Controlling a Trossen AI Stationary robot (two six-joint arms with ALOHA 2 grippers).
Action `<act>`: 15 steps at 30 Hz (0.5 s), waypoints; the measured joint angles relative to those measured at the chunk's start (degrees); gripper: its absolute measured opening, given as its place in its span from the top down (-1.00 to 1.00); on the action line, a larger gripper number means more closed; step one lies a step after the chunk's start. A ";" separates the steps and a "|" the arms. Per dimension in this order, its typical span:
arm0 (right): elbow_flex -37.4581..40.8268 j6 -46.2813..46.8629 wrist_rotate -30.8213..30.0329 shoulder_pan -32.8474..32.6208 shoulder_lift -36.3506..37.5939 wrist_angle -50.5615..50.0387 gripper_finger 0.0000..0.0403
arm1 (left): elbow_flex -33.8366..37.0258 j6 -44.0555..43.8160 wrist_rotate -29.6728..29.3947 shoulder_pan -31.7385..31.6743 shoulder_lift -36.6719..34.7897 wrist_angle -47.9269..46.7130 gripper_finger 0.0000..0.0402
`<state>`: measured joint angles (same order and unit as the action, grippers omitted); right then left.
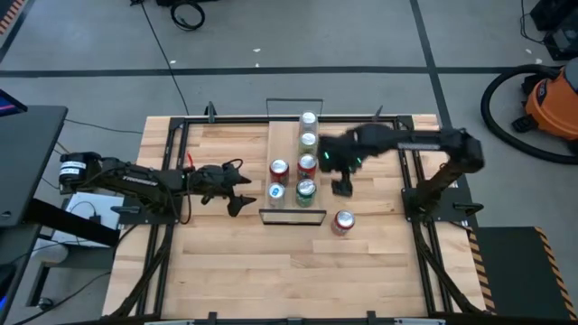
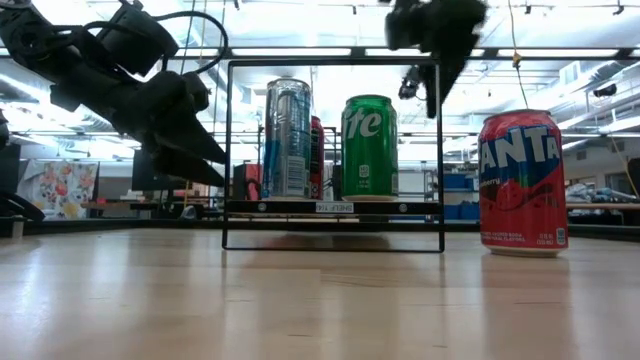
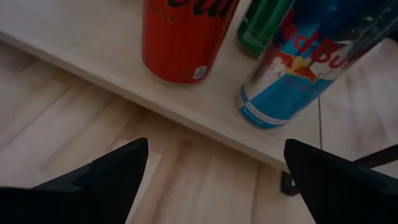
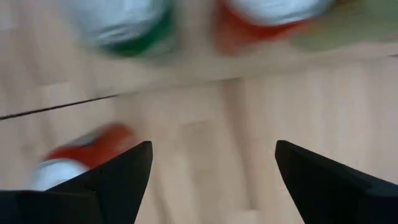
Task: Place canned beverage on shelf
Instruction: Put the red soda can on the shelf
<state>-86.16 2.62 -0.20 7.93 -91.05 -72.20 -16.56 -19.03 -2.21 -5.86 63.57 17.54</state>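
The shelf (image 1: 287, 171) is a narrow light-wood board with black wire rails; several cans stand on it, among them a silver-blue can (image 2: 287, 138) and a green can (image 2: 369, 148) at its near end. A red Fanta can (image 1: 342, 222) stands upright on the tabletop right of the shelf's near end; it also shows in the low view (image 2: 522, 182). My right gripper (image 1: 342, 187) is open and empty, above the table just right of the shelf and beyond the Fanta can. My left gripper (image 1: 239, 191) is open and empty, just left of the shelf.
The slatted wooden tabletop (image 1: 271, 271) has bare room toward its near edge. Black frame rails (image 1: 172, 171) run along the table's left, right and far sides. An orange vacuum (image 1: 551, 99) stands on the floor beyond the right side.
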 joint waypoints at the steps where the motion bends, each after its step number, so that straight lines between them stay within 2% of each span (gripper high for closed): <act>1: 2.51 1.58 0.32 -1.81 1.65 1.74 -0.74 | 0.00 -0.64 -0.10 0.41 0.01 -0.06 -0.94; 5: 9.18 9.24 -0.70 -9.35 6.44 4.29 -0.74 | 0.00 -5.38 -0.23 3.46 0.01 -3.48 -0.94; 9: 12.22 16.61 -3.81 -17.74 8.82 4.64 -0.74 | 0.00 -10.45 -0.27 10.07 0.02 -8.42 -0.94; 15: 14.33 23.57 -8.78 -30.12 8.52 5.88 -0.74 | 0.00 -15.88 -0.89 20.19 0.02 -6.99 -0.94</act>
<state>-71.83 26.19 -8.98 -22.19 -82.53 -66.32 -16.56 -34.91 -3.09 14.32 63.59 10.55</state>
